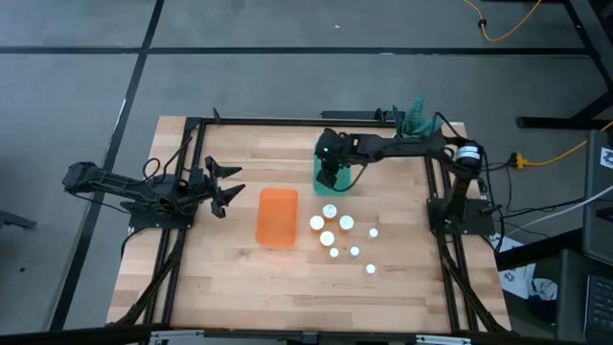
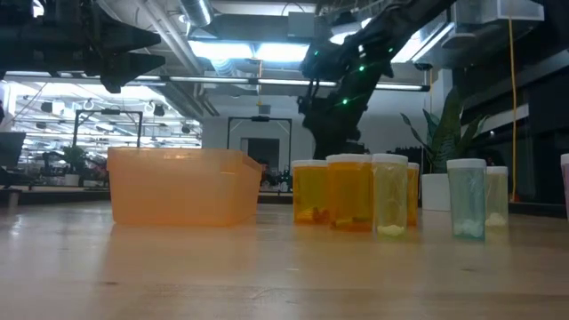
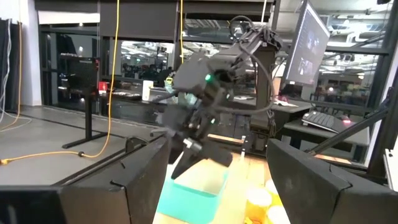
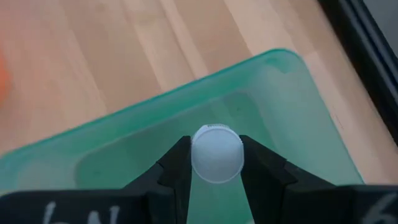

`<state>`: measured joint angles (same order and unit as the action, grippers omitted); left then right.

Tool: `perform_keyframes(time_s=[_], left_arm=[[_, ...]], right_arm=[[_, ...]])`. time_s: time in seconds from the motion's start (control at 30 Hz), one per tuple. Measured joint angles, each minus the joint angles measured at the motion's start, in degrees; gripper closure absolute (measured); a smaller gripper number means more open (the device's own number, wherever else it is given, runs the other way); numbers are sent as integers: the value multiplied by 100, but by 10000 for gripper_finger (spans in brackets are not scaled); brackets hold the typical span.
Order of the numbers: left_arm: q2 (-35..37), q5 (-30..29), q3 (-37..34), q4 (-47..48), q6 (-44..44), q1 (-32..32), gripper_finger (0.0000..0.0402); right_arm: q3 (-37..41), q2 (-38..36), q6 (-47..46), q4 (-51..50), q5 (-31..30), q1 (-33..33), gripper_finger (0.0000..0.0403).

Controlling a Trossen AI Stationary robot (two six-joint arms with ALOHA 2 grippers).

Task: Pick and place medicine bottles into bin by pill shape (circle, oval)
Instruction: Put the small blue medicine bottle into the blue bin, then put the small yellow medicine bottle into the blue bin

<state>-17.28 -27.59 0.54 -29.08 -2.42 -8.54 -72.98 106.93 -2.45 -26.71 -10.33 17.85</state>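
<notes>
Bottle (image 4: 217, 153) with a white cap sits clamped between the two dark fingers of the right gripper (image 4: 217, 163), and the right wrist view shows it held directly above the inside of the teal-green bin (image 4: 292, 106). From above, the right arm reaches across the far side of the table (image 1: 220, 278), its gripper (image 1: 330, 172) over that bin (image 1: 319, 182), which it largely covers.

The orange bin (image 1: 277, 218) lies nearer the table's middle, apart from the teal-green one. Between and in front of the two bins, eight loose bottles (image 1: 329, 211) stand upright in a scattered cluster, seen from above as white caps of two widths. At table height these show as amber-bodied bottles (image 2: 349, 203) beside paler, green-tinted ones (image 2: 468, 197), all to one side of the orange bin (image 2: 182, 185).

The left gripper (image 1: 222, 187) waits near the left edge of the table with its fingers (image 3: 140, 180) spread apart and nothing between them, pointing toward the orange bin
</notes>
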Motion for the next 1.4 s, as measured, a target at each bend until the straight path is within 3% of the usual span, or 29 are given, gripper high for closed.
perform_keyframes(time_s=[0.33, 0.77, 1.1, 1.4], left_arm=[[0, 0, 0, 9, 2, 0, 139], [1, 0, 0, 9, 6, 0, 139], [2, 0, 0, 13, 7, -2, 139], [0, 0, -2, 13, 7, -2, 139]], right_arm=[[-56, 265, 117, 49, -4, 152, 282], [-211, 72, 116, -270, -40, 181, 187], [-1300, -735, -348, -2420, 24, -126, 189], [-1031, -2087, -1380, -3981, 96, -1160, 191]])
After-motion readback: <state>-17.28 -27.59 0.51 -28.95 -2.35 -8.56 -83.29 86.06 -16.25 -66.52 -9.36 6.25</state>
